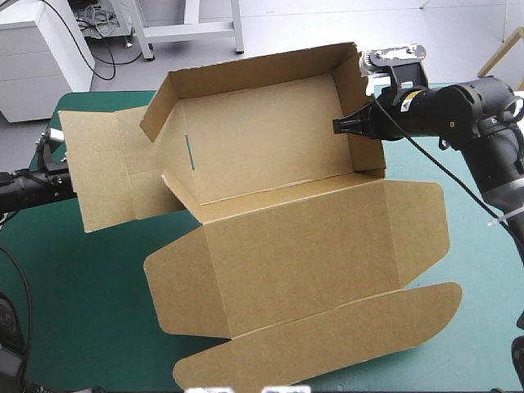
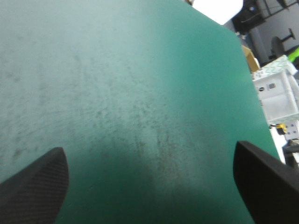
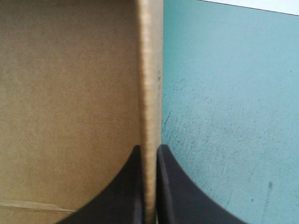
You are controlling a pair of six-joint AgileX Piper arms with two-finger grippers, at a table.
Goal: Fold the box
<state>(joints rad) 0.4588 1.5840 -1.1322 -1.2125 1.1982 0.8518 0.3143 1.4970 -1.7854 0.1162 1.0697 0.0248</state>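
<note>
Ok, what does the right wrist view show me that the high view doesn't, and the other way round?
Only the right wrist view: the right gripper all but shut on the edge of the wall, one black finger on each side of the board. Only the high view: the whole box, its tray walls raised at the far side, the lid flat toward the near edge, a side panel spread open toward the left arm. Both: the brown board, that grip on the right-hand wall, and the teal-green cover.
</note>
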